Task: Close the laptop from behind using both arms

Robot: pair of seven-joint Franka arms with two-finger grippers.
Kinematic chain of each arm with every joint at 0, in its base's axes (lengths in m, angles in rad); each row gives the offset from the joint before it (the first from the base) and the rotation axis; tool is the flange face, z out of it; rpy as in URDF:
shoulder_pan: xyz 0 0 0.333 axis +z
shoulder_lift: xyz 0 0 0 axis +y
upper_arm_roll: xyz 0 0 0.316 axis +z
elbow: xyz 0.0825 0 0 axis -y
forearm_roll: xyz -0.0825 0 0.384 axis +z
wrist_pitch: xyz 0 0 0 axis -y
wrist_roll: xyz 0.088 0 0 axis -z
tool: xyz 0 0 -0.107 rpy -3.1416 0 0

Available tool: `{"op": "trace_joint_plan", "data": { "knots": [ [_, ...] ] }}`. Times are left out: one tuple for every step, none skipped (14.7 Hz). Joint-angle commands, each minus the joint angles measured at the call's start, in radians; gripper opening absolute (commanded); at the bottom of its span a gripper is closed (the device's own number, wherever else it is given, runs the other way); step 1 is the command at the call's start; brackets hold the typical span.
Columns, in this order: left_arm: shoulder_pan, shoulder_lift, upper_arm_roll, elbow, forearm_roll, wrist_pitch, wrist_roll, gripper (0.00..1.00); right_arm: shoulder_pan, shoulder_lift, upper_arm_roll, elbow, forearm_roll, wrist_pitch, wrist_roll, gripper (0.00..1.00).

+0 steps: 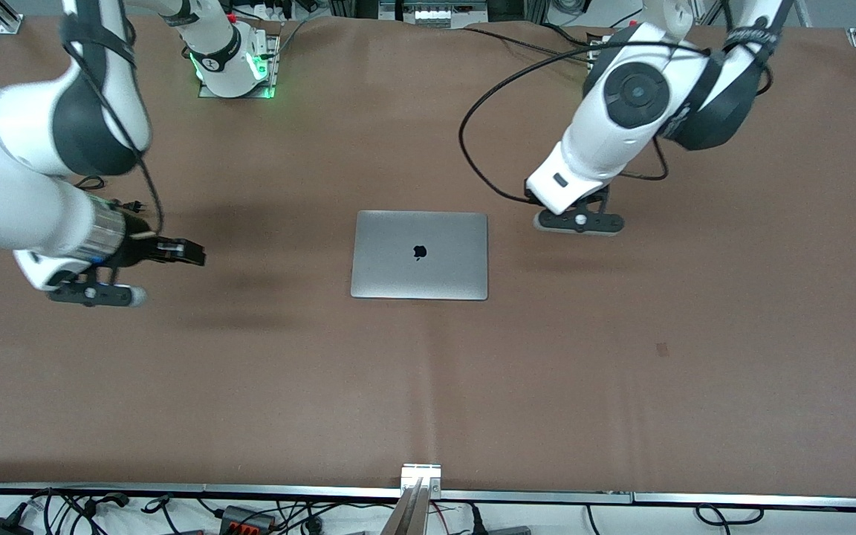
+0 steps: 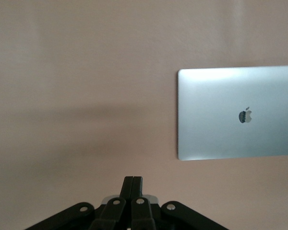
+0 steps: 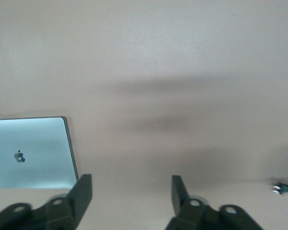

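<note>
The laptop (image 1: 419,255) lies shut and flat in the middle of the brown table, lid up, with its dark apple logo showing. It also shows in the left wrist view (image 2: 237,112) and the right wrist view (image 3: 29,153). My left gripper (image 1: 580,222) hangs over bare cloth beside the laptop, toward the left arm's end of the table; its fingers (image 2: 133,184) are pressed together and hold nothing. My right gripper (image 1: 93,295) hangs over bare cloth toward the right arm's end of the table; in its wrist view the gripper (image 3: 132,191) is open and empty.
A small black plug (image 1: 131,206) lies on the cloth under the right arm and shows in the right wrist view (image 3: 282,188). A black cable (image 1: 472,148) loops over the table by the left arm. A metal bracket (image 1: 420,475) sits at the table's front edge.
</note>
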Motion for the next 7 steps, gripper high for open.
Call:
{"op": "trace_joint_plan", "data": {
  "knots": [
    [0.091, -0.03, -0.005, 0.097, 0.004, -0.151, 0.0, 0.0, 0.0, 0.019, -0.042, 0.138, -0.073, -0.083, -0.026, 1.0],
    [0.108, -0.03, -0.002, 0.137, 0.001, -0.212, 0.003, 0.0, -0.002, 0.019, -0.053, 0.15, -0.084, -0.083, -0.039, 1.0],
    [0.125, -0.03, 0.0, 0.169, 0.002, -0.258, 0.003, 0.0, -0.003, 0.017, -0.071, 0.152, -0.08, -0.083, -0.045, 1.0],
    [0.138, -0.03, 0.006, 0.188, 0.002, -0.281, 0.004, 0.0, -0.003, 0.016, -0.09, 0.152, -0.073, -0.083, -0.052, 1.0],
    [0.164, -0.03, 0.003, 0.193, 0.002, -0.297, 0.004, 0.02, -0.003, 0.01, -0.094, 0.152, -0.072, -0.083, -0.065, 1.0],
    [0.189, -0.034, 0.0, 0.193, 0.002, -0.306, 0.006, 0.04, -0.005, 0.01, -0.094, 0.152, -0.073, -0.078, -0.066, 1.0],
    [0.212, -0.034, -0.003, 0.193, 0.001, -0.311, 0.007, 0.04, -0.011, 0.011, -0.094, 0.152, -0.075, -0.071, -0.068, 1.0]
  ]
}}
